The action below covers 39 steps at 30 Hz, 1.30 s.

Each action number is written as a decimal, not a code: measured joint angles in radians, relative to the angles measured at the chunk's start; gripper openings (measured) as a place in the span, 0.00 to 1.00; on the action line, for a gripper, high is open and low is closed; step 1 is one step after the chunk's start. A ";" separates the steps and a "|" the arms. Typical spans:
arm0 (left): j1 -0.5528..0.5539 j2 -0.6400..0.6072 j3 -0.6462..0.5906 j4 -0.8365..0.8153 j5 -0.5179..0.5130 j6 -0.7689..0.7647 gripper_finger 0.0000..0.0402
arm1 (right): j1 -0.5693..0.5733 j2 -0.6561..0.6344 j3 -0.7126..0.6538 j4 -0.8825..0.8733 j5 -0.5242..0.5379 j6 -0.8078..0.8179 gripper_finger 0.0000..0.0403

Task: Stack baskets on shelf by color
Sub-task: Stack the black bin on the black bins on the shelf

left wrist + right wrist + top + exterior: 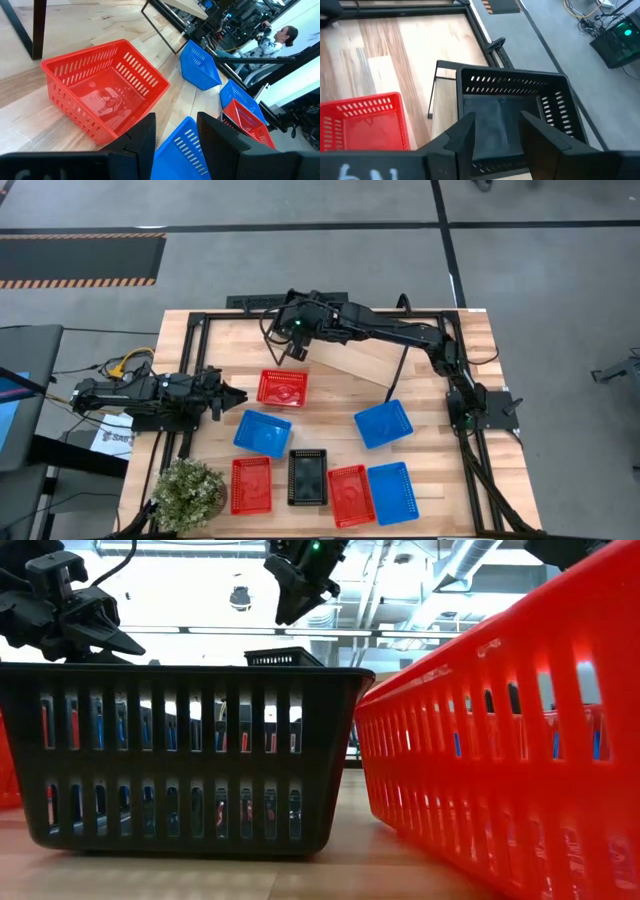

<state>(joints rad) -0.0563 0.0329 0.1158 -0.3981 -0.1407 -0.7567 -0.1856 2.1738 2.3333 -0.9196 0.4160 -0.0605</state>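
1. While the left gripper waits low at the table's left side, its fingers stand apart and hold nothing; a red basket sits just beyond it, with a blue basket close below.
2. Along the front of the table lie, left to right, a second red basket, a black basket, a third red basket and a blue one; a tilted blue basket rests nearer the middle.
3. At the shelf, the right gripper hangs over the left end. Its fingers are spread, empty, directly above another black basket standing on the board.
4. Handling judgement: these mesh baskets look light, thin-walled and somewhat springy, so a hard pinch would likely bow a wall.
5. Best hold, in my view, is one finger inside and one outside a long wall, at its middle, just under the stiffer rim.
6. Smooth plastic may slip; an off-centre grip would probably let the basket swing and tilt.
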 joint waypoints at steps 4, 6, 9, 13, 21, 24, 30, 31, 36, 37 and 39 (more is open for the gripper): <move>0.000 0.000 0.000 0.000 -0.003 0.000 0.32 | 0.003 -0.005 0.024 0.010 -0.001 0.000 0.44; 0.000 0.000 0.000 0.001 -0.002 0.000 0.32 | 0.007 -0.016 0.024 -0.007 -0.002 0.017 0.44; 0.000 0.000 0.000 0.001 0.001 -0.005 0.32 | 0.017 -0.040 0.024 -0.034 -0.044 0.069 0.44; 0.000 0.000 0.000 0.004 0.013 -0.006 0.32 | 0.041 -0.095 0.022 -0.096 -0.242 0.204 0.43; 0.000 0.000 0.000 0.006 0.035 -0.011 0.32 | 0.256 -0.093 0.017 -0.384 -0.440 0.335 0.43; 0.000 0.000 0.000 0.006 0.036 -0.011 0.32 | 0.382 -0.092 -0.028 -0.392 -0.417 0.368 0.42; 0.000 0.000 0.000 0.006 0.033 -0.010 0.32 | 0.517 -0.092 -0.224 -0.143 -0.395 0.360 0.42; 0.000 0.000 0.000 0.006 0.031 -0.010 0.32 | 0.517 -0.092 -0.267 -0.087 -0.399 0.359 0.43; 0.000 0.000 0.000 0.005 0.028 -0.010 0.32 | 0.484 -0.090 -0.429 0.070 -0.413 0.374 0.44; 0.000 0.000 0.000 0.005 0.027 -0.009 0.32 | 0.477 -0.090 -0.449 0.083 -0.413 0.374 0.44; 0.000 0.000 0.000 0.005 0.027 0.001 0.32 | 0.468 -0.090 -0.482 0.103 -0.413 0.370 0.44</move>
<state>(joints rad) -0.0566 0.0326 0.1158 -0.3934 -0.1140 -0.7561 0.2827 2.0838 1.8515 -0.8166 0.0026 0.3099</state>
